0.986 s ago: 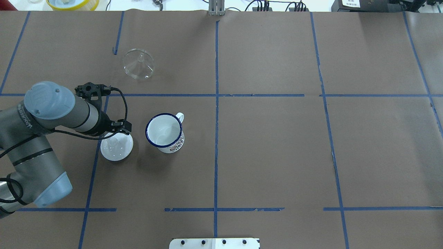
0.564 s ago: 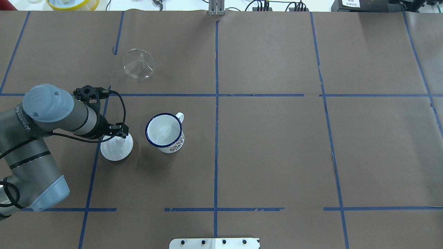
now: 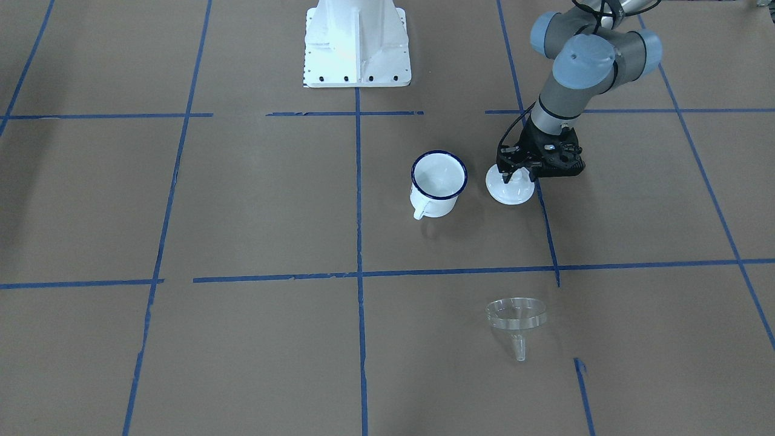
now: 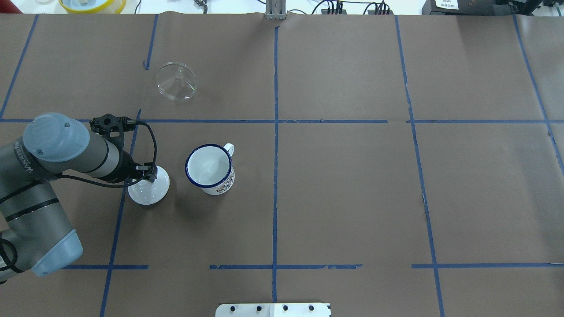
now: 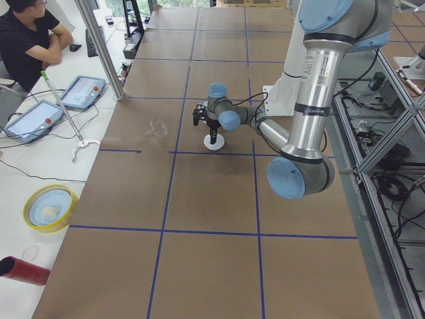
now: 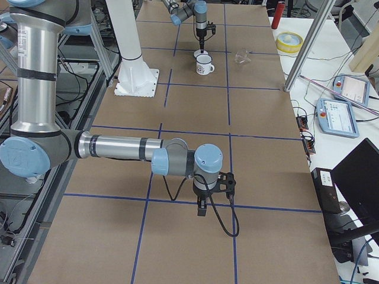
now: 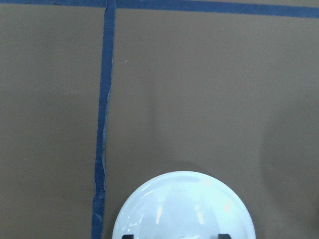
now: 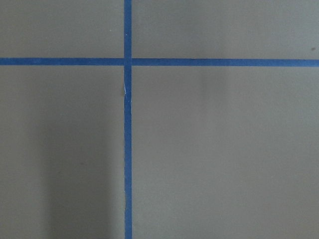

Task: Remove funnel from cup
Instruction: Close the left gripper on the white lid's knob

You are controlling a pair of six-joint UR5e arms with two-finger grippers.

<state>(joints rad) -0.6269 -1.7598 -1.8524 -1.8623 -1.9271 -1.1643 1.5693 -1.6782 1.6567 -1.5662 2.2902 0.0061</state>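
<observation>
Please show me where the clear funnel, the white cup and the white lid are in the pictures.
funnel (image 4: 176, 88), overhead view, on its clear cone wall.
cup (image 4: 207, 167), overhead view, on its inner floor.
lid (image 4: 152, 191), overhead view, on its white dome.

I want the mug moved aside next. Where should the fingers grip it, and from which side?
Probably from straight above, pinching the cup by its rim wall, one finger inside, one outside: it stands upright, open and empty. Pick the robot-side stretch, clear of the handle and the lid.
</observation>
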